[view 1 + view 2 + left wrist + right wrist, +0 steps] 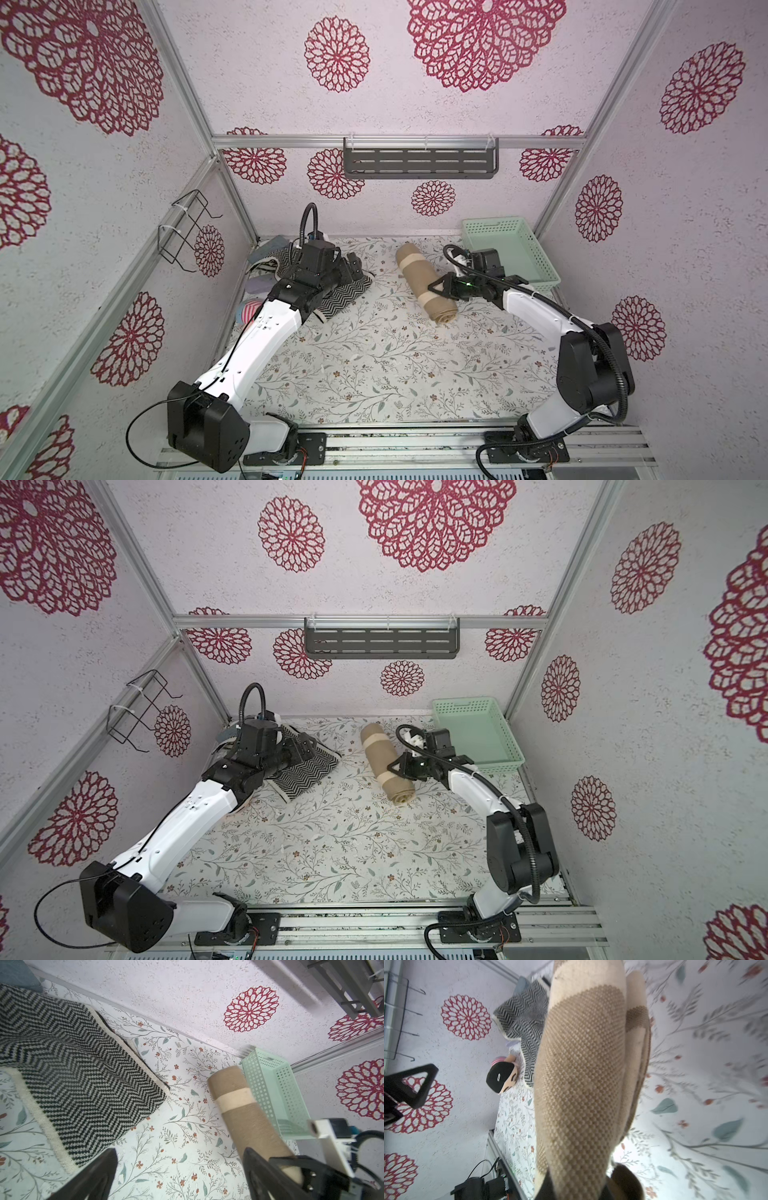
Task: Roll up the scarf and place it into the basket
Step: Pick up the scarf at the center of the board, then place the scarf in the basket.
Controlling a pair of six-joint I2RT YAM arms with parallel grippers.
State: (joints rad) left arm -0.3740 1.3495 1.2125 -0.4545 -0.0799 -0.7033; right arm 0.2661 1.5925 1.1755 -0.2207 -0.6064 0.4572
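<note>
The scarf (424,282) (388,766) is a tight tan roll with cream bands, held up at an angle over mid-table just left of the basket. My right gripper (439,287) (400,766) is shut on the scarf near its front half; in the right wrist view the knit roll (581,1074) fills the space between the jaws (577,1188). The mint-green basket (490,226) (461,706) (257,1082) stands at the back right with nothing in it. My left gripper (353,266) (179,1153) hangs open over the table's left side, holding nothing, and sees the roll (245,1109) from the side.
A black-and-white chevron cloth (340,291) (72,1076) lies under my left arm, with more soft items (249,309) piled in the back left corner. A doll head with a black cap (501,1080) lies near them. A dark grey slotted shelf (419,162) and a black wire rack (187,232) hang on the walls.
</note>
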